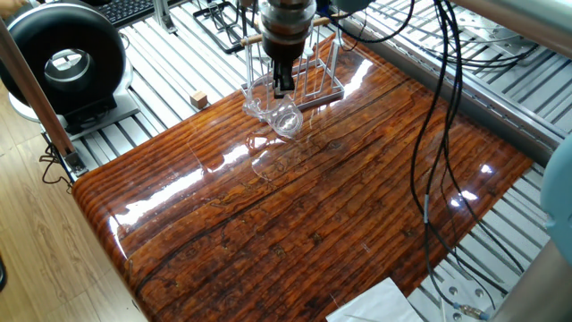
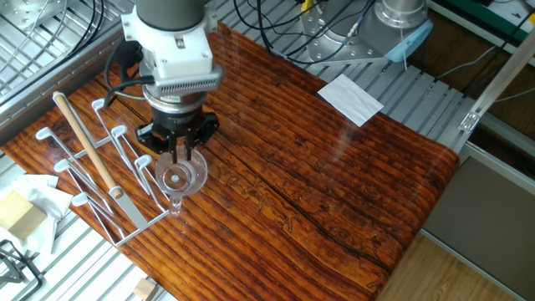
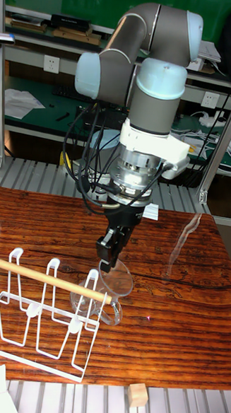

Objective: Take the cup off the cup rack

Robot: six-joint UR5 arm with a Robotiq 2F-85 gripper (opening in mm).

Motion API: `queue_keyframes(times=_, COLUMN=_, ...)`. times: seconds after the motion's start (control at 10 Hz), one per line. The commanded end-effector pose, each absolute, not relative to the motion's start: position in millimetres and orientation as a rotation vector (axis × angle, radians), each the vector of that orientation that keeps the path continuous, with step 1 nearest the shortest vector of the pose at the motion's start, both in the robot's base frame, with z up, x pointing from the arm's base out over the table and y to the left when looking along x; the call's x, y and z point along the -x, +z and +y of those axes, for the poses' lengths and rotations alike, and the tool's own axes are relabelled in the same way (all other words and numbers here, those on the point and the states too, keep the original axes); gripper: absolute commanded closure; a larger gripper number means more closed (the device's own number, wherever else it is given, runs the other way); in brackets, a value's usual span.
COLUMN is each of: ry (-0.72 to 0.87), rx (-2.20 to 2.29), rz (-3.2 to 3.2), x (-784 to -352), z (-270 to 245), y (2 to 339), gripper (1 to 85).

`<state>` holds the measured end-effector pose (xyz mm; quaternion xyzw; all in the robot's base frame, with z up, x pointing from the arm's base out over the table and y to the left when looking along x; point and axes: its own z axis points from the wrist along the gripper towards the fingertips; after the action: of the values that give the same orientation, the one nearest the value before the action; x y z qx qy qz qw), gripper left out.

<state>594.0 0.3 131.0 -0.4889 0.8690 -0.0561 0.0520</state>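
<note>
The cup [image 1: 284,118] [image 2: 182,180] [image 3: 118,284] is clear glass and lies tilted on its side at the end of the cup rack [image 1: 317,80] [image 2: 84,180] [image 3: 37,324], against the rack's outermost peg. The rack is a thin wire frame with a pale wooden dowel [image 2: 88,146] across its top. My gripper [image 1: 282,88] [image 2: 180,159] [image 3: 106,263] points straight down over the cup. Its two narrow fingers are shut on the cup's upper wall. The glass makes the exact contact with the peg hard to tell.
The glossy wooden table [image 1: 313,215] is bordered by metal slats. A black round device [image 1: 67,58] stands beyond one corner and a small wooden block [image 1: 198,99] lies on the slats near the rack. White paper [image 2: 351,99] lies by the table's edge. Cables [image 1: 429,134] hang over the table.
</note>
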Motion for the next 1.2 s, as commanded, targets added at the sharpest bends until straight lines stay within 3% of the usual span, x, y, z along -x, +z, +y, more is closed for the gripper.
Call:
queue_keyframes(times=0.0, ry=-0.163, rx=1.498, rz=2.640, x=-586, z=-7, y=133, gripper=59.0)
queue_keyframes(times=0.5, ry=-0.199, rx=1.548, rz=2.671, x=-573, z=-27, y=142, gripper=59.0)
queue_keyframes(times=0.8, ry=-0.136, rx=1.513, rz=2.745, x=-561, z=-30, y=179, gripper=58.0)
queue_keyframes(times=0.9, ry=-0.048, rx=1.411, rz=2.815, x=-557, z=-18, y=190, gripper=58.7)
queue_keyframes(times=1.0, ry=0.073, rx=1.278, rz=2.885, x=-556, z=3, y=199, gripper=64.7)
queue_keyframes(times=1.1, ry=0.192, rx=1.121, rz=2.969, x=-557, z=31, y=214, gripper=77.7)
